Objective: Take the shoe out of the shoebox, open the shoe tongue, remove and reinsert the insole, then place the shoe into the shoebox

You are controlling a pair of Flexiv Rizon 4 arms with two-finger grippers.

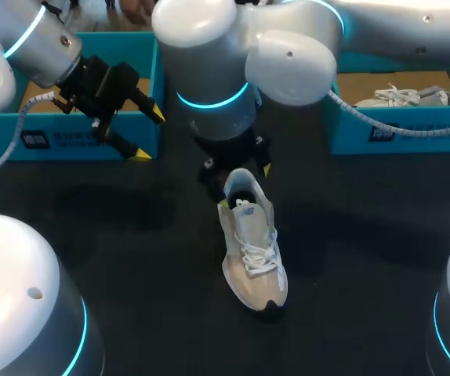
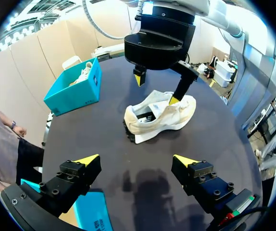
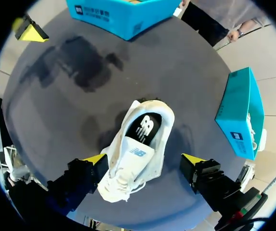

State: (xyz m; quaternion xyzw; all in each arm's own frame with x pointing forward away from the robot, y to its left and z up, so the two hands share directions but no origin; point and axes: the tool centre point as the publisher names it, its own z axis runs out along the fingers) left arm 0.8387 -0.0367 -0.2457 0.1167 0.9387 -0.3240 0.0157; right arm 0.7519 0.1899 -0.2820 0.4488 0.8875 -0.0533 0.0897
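I judge the tongue comes next, so I want my right gripper (image 3: 144,159) to come straight down, slip one finger inside the collar and pinch only the tongue (image 3: 134,153) — not the laces — then draw it toward the toe without dragging the shoe (image 1: 252,249). That gripper is spread wide and holds nothing. The shoe lies under it, between its fingers; whether a tip touches, I cannot tell. The shoe stands on its sole mid-table, toe toward me, dark insole (image 3: 145,126) showing, well apart from the left shoebox (image 1: 52,141) and right shoebox (image 1: 342,137). My left gripper (image 2: 137,160) hangs wide open, empty — near the left shoebox.
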